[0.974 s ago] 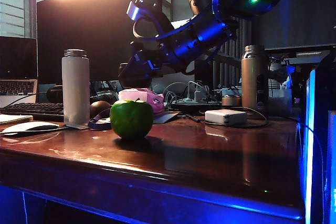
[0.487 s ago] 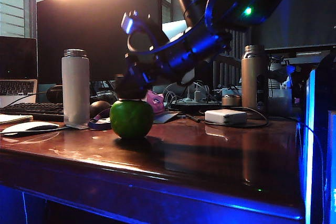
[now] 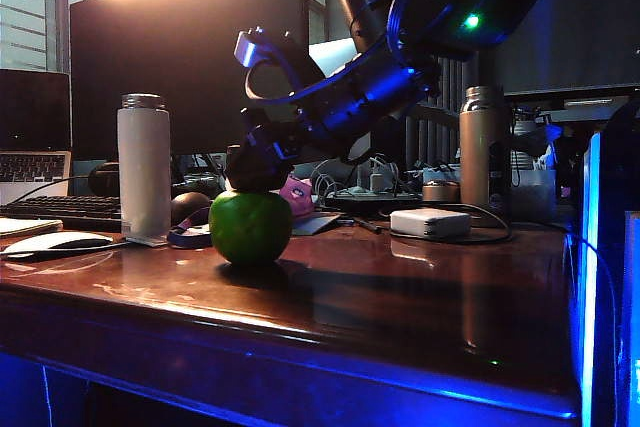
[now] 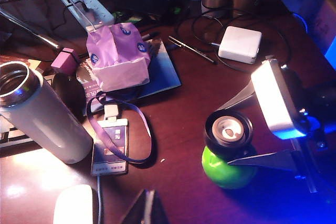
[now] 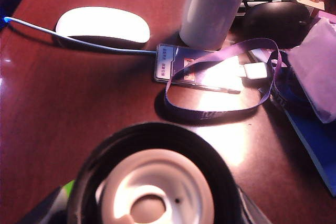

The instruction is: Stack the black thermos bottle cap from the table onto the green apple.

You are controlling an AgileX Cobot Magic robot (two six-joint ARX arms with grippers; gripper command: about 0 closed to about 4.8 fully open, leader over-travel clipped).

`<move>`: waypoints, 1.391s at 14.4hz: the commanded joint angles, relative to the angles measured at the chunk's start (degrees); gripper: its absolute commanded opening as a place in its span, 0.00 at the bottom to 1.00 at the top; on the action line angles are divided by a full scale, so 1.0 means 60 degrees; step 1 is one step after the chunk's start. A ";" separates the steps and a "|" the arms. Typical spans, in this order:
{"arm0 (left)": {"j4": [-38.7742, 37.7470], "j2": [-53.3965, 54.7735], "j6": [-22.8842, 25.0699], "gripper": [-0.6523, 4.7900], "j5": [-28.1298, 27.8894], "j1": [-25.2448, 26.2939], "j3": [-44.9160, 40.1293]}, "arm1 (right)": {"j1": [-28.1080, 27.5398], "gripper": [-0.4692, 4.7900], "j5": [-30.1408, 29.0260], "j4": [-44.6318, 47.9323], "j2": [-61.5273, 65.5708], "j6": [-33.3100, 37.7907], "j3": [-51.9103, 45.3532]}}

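Observation:
The green apple (image 3: 250, 229) stands on the glossy reddish-brown table (image 3: 400, 297). The black thermos bottle cap (image 3: 250, 172) rests on top of it, open side up, showing a white inside (image 5: 157, 190). My right gripper (image 3: 252, 169) reaches in from the upper right and is shut on the cap, one finger on each side (image 4: 262, 158). From the left wrist the cap (image 4: 228, 129) covers the top of the apple (image 4: 226, 174). Only a green sliver of apple (image 5: 65, 190) shows past the cap in the right wrist view. My left gripper (image 4: 148, 205) hangs above the table near the front, shut and empty.
A white thermos body (image 3: 144, 167) stands left of the apple, with a white mouse (image 5: 102, 24) and a badge on a purple lanyard (image 4: 110, 148) nearby. Behind are a pink bag (image 4: 118, 56), a white charger (image 3: 430, 222), a metallic bottle (image 3: 483, 147) and cables.
My right gripper came down and to the left with the cap, from above the apple onto its top. Over the last half second it hardly moved.

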 commanded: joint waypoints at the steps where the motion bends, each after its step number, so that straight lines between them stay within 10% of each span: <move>1: 0.0066 -0.0025 -0.0025 0.11 0.0073 0.0000 0.0044 | 0.0007 0.69 -0.0018 -0.0062 -0.0055 -0.0029 0.0040; 11: 0.0069 -0.0025 -0.0025 0.11 0.0073 0.0000 0.0044 | 0.0007 0.69 -0.0306 -0.0106 -0.0055 -0.0029 0.0040; 15: 0.0084 -0.0025 -0.0025 0.11 0.0073 0.0000 0.0044 | 0.0007 0.99 -0.0310 -0.0106 -0.0055 -0.0029 0.0040; 20: 0.0091 -0.0025 -0.0025 0.11 0.0073 0.0000 0.0044 | 0.0007 1.00 -0.0310 -0.0102 -0.0055 -0.0029 0.0040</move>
